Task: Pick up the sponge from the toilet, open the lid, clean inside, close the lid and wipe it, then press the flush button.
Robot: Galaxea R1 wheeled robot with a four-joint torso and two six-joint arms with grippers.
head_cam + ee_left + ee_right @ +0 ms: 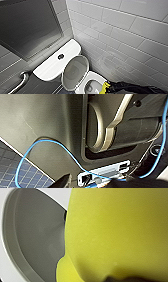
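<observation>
The white toilet stands in a corner, its lid raised and leaning back against the tank. The dark round flush button sits in the middle of the tank top. My right gripper comes in from the lower right, shut on the yellow sponge, which is at the near rim of the open bowl. In the right wrist view the sponge looms large in front of the raised lid's grey underside. The left wrist view faces the robot's own grey body.
White tiled wall runs close along the toilet's right side. A grey metal panel is behind the tank. A metal grab bar is at lower left. A blue cable loops over the robot's body above dark tiled floor.
</observation>
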